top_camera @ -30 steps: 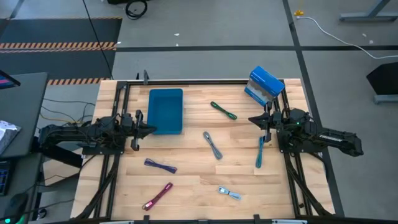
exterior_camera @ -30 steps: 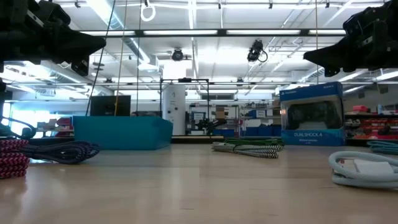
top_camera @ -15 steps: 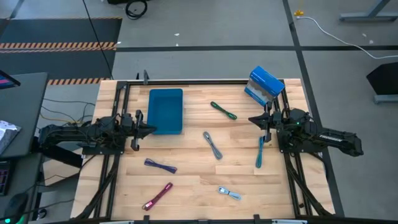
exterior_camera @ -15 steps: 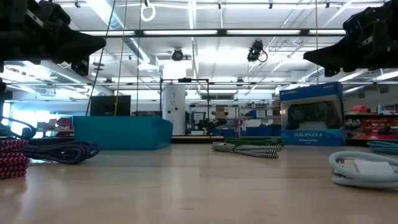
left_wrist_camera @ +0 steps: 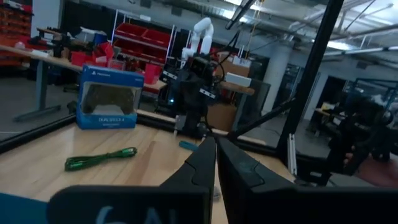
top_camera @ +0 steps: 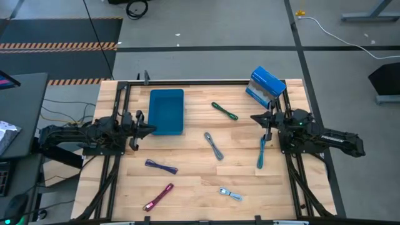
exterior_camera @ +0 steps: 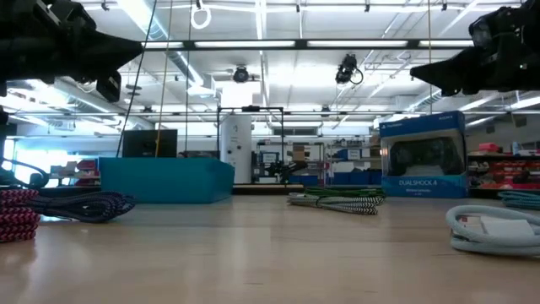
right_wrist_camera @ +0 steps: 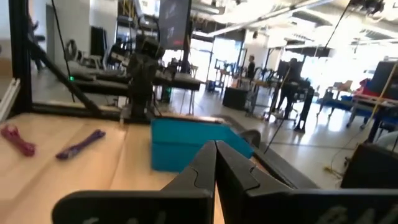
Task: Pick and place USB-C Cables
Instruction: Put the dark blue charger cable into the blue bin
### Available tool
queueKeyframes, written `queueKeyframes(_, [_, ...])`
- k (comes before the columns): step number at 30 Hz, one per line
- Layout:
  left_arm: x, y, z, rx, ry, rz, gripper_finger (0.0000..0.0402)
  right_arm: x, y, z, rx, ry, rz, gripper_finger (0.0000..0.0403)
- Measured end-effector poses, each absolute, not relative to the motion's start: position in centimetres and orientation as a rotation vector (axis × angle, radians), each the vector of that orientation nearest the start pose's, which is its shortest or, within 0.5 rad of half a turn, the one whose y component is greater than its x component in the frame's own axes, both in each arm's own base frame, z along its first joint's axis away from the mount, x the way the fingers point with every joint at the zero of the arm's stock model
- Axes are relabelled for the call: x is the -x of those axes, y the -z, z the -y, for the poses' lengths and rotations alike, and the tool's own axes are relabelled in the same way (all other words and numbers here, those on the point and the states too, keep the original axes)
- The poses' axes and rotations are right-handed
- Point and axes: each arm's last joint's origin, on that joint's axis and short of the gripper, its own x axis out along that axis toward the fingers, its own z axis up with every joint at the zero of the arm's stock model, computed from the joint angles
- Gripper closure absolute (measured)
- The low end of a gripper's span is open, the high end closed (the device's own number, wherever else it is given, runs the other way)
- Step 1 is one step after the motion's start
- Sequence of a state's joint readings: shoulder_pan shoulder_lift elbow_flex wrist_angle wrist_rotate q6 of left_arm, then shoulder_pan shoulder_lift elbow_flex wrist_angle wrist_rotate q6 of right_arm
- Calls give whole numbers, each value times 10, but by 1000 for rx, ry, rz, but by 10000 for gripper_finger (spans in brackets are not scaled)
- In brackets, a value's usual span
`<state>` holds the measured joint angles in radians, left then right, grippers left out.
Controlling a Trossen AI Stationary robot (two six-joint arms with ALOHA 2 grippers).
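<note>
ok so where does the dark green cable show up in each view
high view: dark green cable lies between the blue tray and the blue-and-white box.
low view: green strands lie left of the box, right of the tray.
left wrist view: it lies below the box.
right wrist view: not in it; the tray is.
shared landmark: the box, or the tray.

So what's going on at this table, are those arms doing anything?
Not yet. Both grippers, left and right, hang shut and empty above the table. Six cables lie loose on the wood, among them a green cable and a teal cable. The blue tray holds nothing.
</note>
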<state>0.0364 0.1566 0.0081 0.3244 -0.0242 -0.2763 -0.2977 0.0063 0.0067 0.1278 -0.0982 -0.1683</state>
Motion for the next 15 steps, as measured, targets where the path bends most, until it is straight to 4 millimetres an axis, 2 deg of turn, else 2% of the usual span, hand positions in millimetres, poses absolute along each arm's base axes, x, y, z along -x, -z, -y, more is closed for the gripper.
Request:
queueKeyframes(4, [-105, -186, -5, 252, -48, 187, 375, -92, -185, 25, 197, 215, 189, 389])
queueKeyframes(7, [-106, -192, -5, 251, -75, 139, 359, -91, -190, 25, 200, 218, 242, 389])
queueKeyframes(11, [-108, -205, -4, 249, -72, 26, 309, -90, -195, 24, 210, 221, 295, 389])
queueKeyframes(15, [-117, -219, 0, 171, -45, -97, 246, -88, -200, 24, 202, 221, 343, 389])
